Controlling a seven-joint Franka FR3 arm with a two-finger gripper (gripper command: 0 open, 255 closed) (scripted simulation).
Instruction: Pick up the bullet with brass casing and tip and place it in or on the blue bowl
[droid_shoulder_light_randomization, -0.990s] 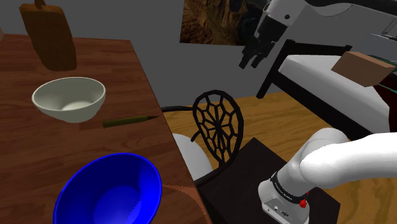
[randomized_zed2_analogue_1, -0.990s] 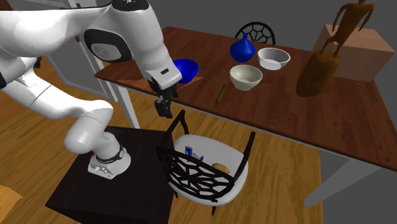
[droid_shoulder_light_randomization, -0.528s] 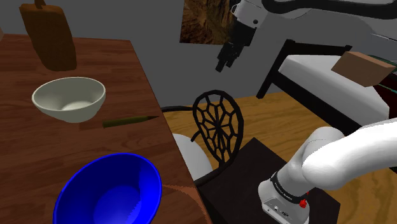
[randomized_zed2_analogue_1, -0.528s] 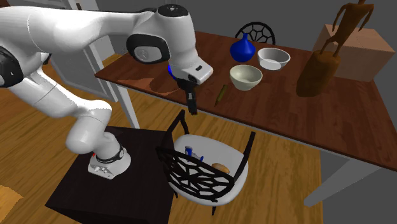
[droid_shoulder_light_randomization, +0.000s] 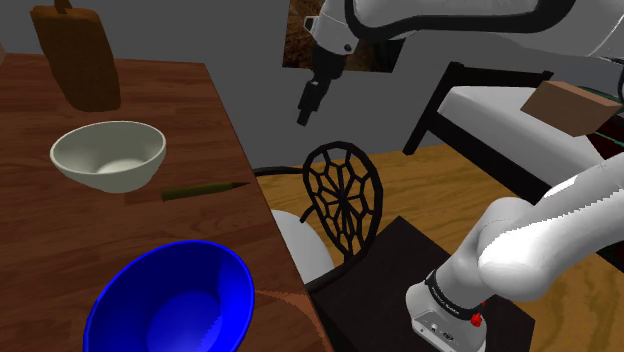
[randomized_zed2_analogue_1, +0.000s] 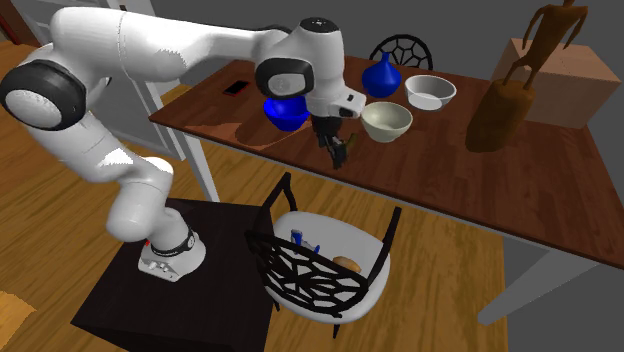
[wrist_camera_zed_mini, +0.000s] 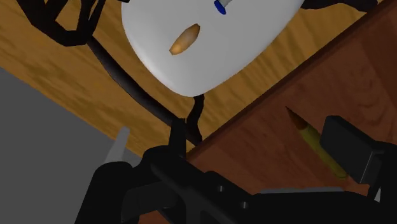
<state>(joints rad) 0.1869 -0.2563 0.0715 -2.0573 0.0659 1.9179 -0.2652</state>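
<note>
Status: nothing picked up yet.

Nearest in the shoulder view, the blue bowl (droid_shoulder_light_randomization: 170, 300) sits at the near end of the wooden counter (droid_shoulder_light_randomization: 60, 230). We see nothing inside it. Just beyond it, near the counter's right edge in that view, the bullet (droid_shoulder_light_randomization: 204, 189) lies flat on the wood. It is dull brass in colour, lies apart from both bowls, and its tip points toward the edge. Farther along stands a pale bowl (droid_shoulder_light_randomization: 108, 155), and at the far end a wooden figure (droid_shoulder_light_randomization: 75, 55).

The pincer (droid_shoulder_light_randomization: 304, 113) hangs in the air over the counter's edge, near the bullet but well above it. In the wrist view its two black fingers (wrist_camera_zed_mini: 348, 151) stand apart with nothing between them. The bullet shows on the wood close by one of them, untouched. Below the counter's edge is a black chair (droid_shoulder_light_randomization: 345, 195) with a white seat (wrist_camera_zed_mini: 203, 51).

Judgement: this is the approach, early in the task. The arm is stretched out into the bullet's neighbourhood and no more. What is left is to centre the pincer over the bullet, lower it, close on the bullet and lift. After that, carry the bullet to the near end of the counter and release it in the blue bowl. Every real step of the task is yet to do.
</note>
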